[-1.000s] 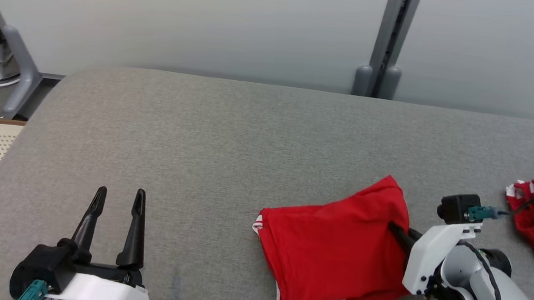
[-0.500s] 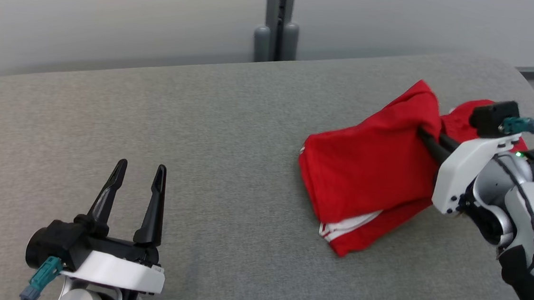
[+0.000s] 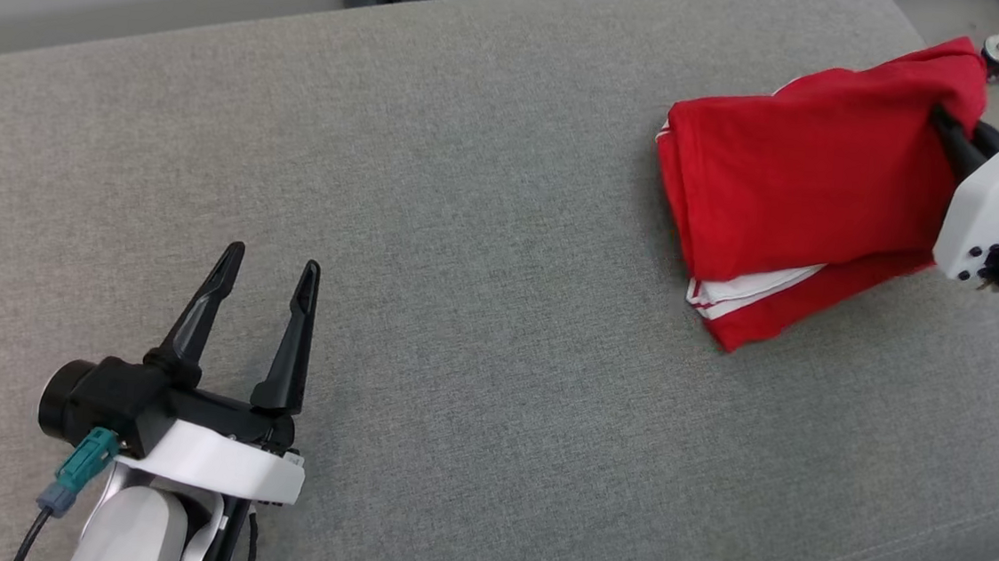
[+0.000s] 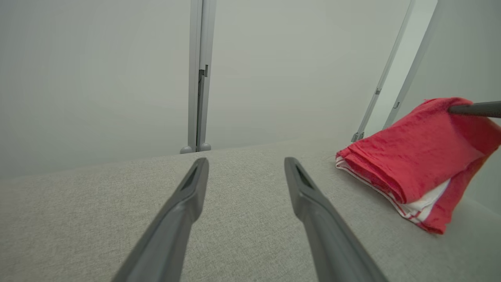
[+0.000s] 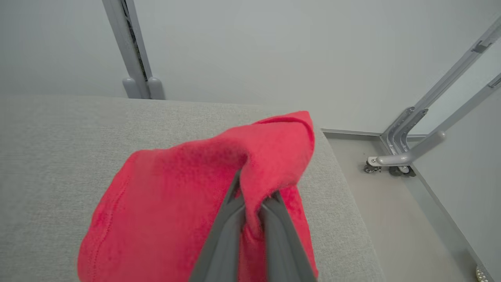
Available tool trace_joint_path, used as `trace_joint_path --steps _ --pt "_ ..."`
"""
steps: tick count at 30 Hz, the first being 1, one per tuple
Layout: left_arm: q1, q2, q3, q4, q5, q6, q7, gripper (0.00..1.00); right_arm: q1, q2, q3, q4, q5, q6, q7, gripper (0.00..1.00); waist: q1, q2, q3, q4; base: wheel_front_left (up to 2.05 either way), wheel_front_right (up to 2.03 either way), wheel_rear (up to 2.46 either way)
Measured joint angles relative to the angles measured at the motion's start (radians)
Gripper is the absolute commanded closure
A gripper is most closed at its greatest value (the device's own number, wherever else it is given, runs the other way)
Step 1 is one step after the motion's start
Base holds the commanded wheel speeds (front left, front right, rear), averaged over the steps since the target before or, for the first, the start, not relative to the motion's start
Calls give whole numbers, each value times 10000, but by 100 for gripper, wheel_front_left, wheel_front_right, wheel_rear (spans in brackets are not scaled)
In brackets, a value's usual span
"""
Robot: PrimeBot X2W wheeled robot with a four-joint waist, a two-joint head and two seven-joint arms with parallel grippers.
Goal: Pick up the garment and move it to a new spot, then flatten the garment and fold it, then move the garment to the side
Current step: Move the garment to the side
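Garment (image 3: 792, 188), at two o'clock, is clamped by the right gripper (image 3: 947, 127); the left gripper (image 3: 274, 256) is spread, empty.

My right gripper (image 3: 948, 129) pinches one lifted corner of the folded red garment (image 3: 792, 188), white-striped trim along its low edge.

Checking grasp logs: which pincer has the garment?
The right pincer, shut on a raised corner of the red garment; the left pincer stands open and empty.
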Motion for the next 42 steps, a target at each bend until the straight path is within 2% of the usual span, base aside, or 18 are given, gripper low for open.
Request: trace_joint_path --steps 5,7,8,14,19,23,27,31,35,37,42 --pt "-349 169 -198 35 4 2 0 0 -822 81 -6 1655 -832 0 -644 100 0 0 541 -89 0 0 0" --pt "-511 278 -284 82 -8 2 0 0 -1016 261 -4 2408 -1197 0 -802 56 0 0 700 -34 0 0 0" --pt "-555 301 -324 96 -10 2 0 0 -1092 326 -19 2765 -1381 0 -880 0 0 0 745 25 0 0 0" --pt "-594 299 -395 268 -113 2 0 0 -1537 533 -527 4679 -2355 0 -1918 0 0 0 685 418 0 0 0" --pt "-435 127 -199 280 -196 0 0 0 -1541 441 -1306 5083 -2968 0 -2955 0 0 0 144 599 0 0 0" --pt "4 -29 178 261 -221 2 2 0 -1224 1141 -1845 4890 -2744 0 -3582 0 0 0 -464 725 0 0 0" --pt "457 -130 711 142 -240 90 0 0 -512 1490 -2266 3614 -2165 0 -3751 0 0 0 -1135 893 0 0 0" --pt "950 -201 1246 33 -332 107 0 0 1017 1613 -2491 1427 -1436 0 -3772 0 0 0 -1754 1154 0 0 0" --pt "1533 -314 1684 384 -895 111 0 0 2894 1346 -2679 -468 -1463 -2 -3770 0 0 0 -2259 1524 0 0 0" --pt "1807 -355 1804 506 -1012 182 2 0 3828 1281 -2849 -1400 -1948 0 -3772 0 0 0 -2501 1712 0 0 0" --pt "2090 -405 1969 500 -740 407 0 0 6140 1845 -3707 -3469 -2449 -2 -3772 0 0 0 -2877 2250 0 0 0"
